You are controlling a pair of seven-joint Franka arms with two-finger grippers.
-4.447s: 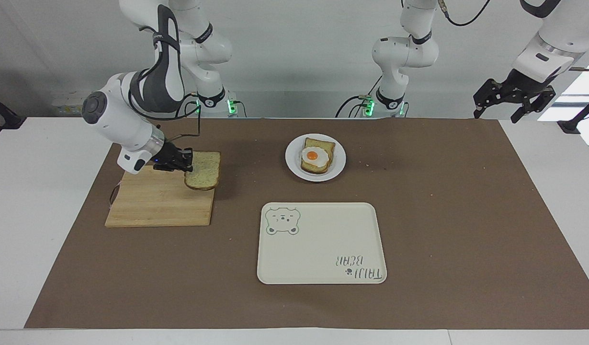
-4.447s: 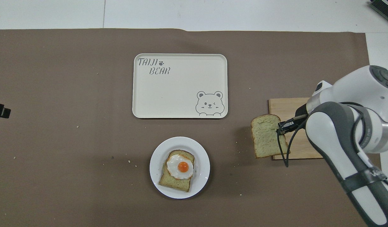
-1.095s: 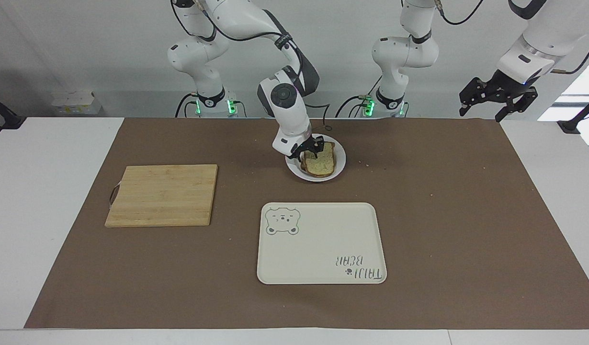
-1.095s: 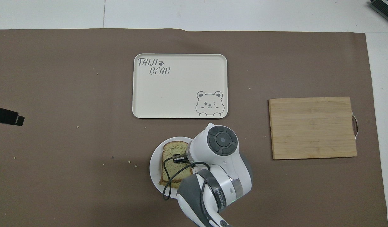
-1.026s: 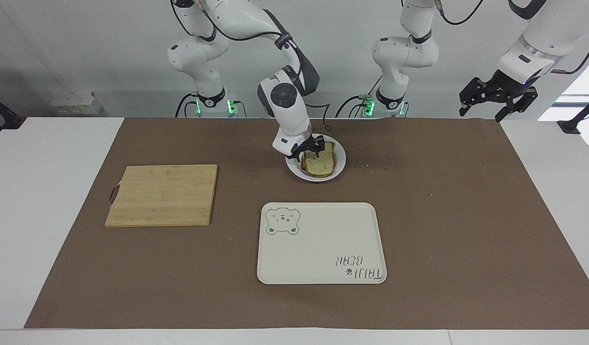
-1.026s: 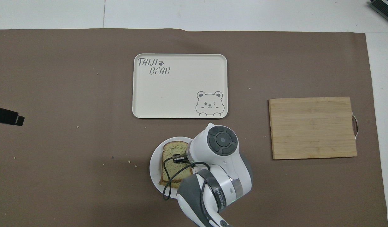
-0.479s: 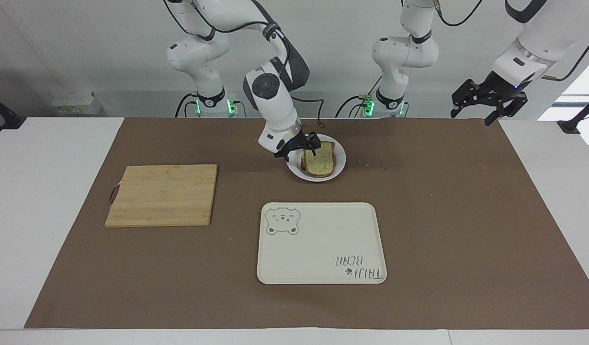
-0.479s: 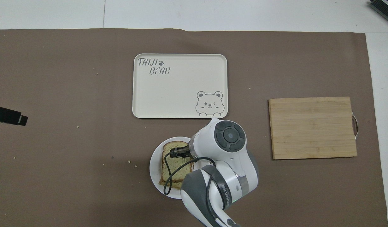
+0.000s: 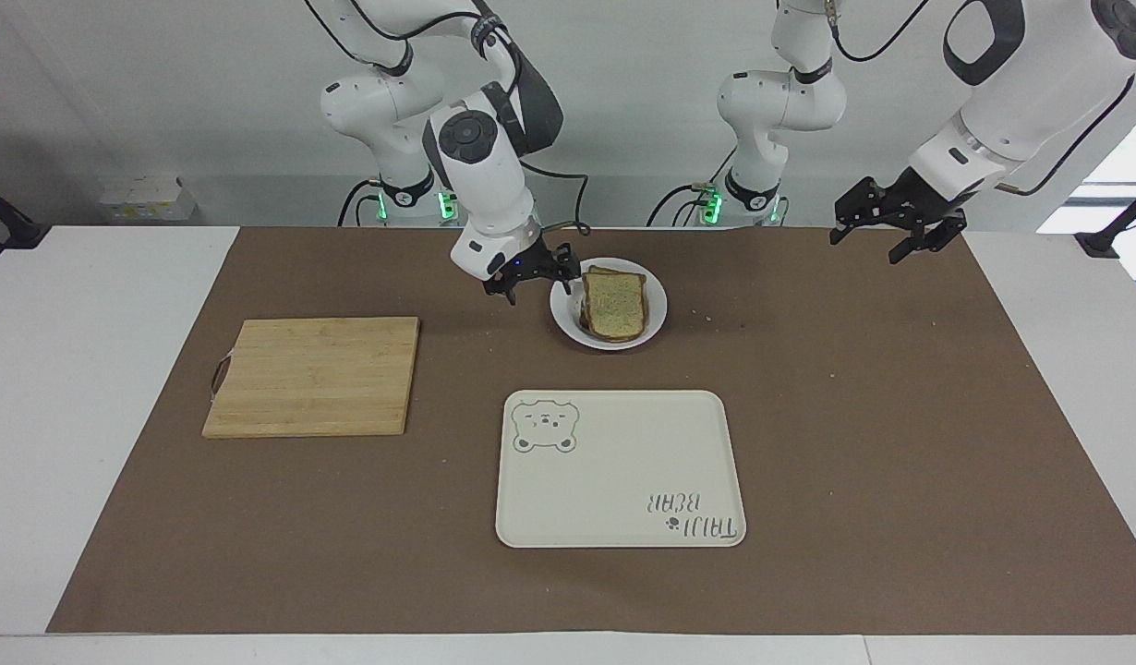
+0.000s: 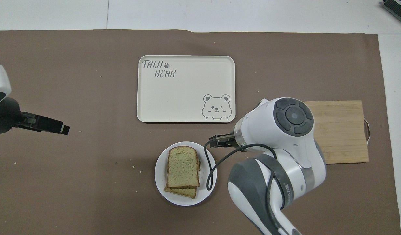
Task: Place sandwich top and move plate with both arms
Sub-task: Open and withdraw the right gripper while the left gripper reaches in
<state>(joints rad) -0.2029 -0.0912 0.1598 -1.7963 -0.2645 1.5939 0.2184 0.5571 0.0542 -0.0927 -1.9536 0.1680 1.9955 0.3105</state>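
The right black two-finger gripper [image 9: 534,273], fingers apart and empty, hangs beside the small round white plate [image 9: 654,323]. The pale speckled sandwich top [image 9: 616,304] lies on it. The left gripper [image 9: 898,226], also open, hangs near its table end. Both should grasp opposite rims evenly, lifting level.

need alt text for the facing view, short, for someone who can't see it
A sandwich top lies on the stacked toast on a small white plate, and the right hand, open and empty, hovers beside the plate. The left hand, also open, hangs over the left arm's end of the table; a cutting board and a bear tray lie farther from the robots.
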